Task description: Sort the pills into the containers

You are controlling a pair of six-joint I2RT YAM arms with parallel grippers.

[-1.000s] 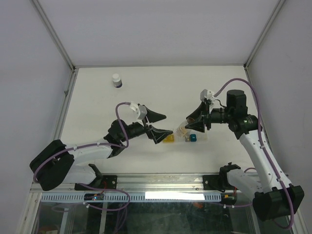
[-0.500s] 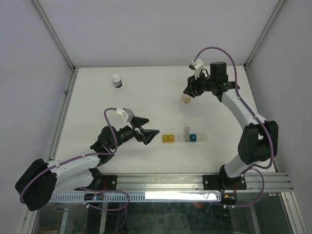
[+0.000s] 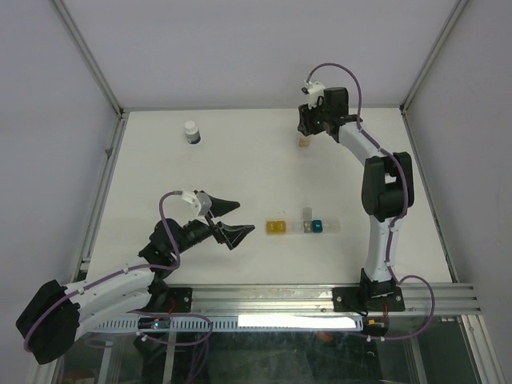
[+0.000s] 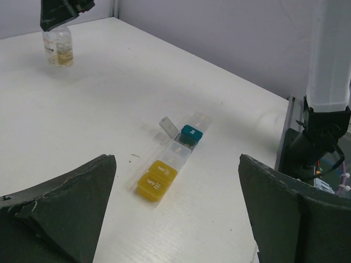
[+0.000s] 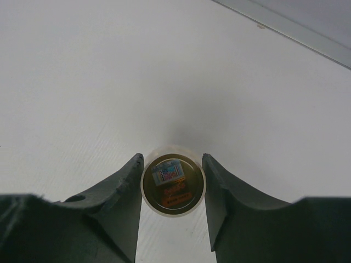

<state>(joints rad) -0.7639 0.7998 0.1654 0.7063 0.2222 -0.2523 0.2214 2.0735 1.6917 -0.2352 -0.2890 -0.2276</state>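
The containers lie in a short row at front centre: a yellow one (image 3: 276, 228) (image 4: 156, 180), then a clear section (image 3: 305, 226) (image 4: 178, 150) with one lid up, joined to a teal one (image 3: 317, 226) (image 4: 192, 132). My left gripper (image 3: 240, 218) (image 4: 176, 159) hangs open to their left with nothing between its fingers. Far back on the table, my right gripper (image 3: 305, 136) (image 5: 173, 160) is shut on the small amber vial (image 3: 304, 144) (image 5: 173, 181) (image 4: 58, 48), which is upright with a gold lid on. I see no loose pills.
A white bottle with a dark band (image 3: 190, 131) stands at the back left. Metal frame rails run along the table's left edge (image 3: 104, 180) and front edge (image 3: 264, 298). White walls close in the back and sides.
The right arm has carried the vial from just above the containers to the back of the table. The left arm has drawn back toward the front left, still open.
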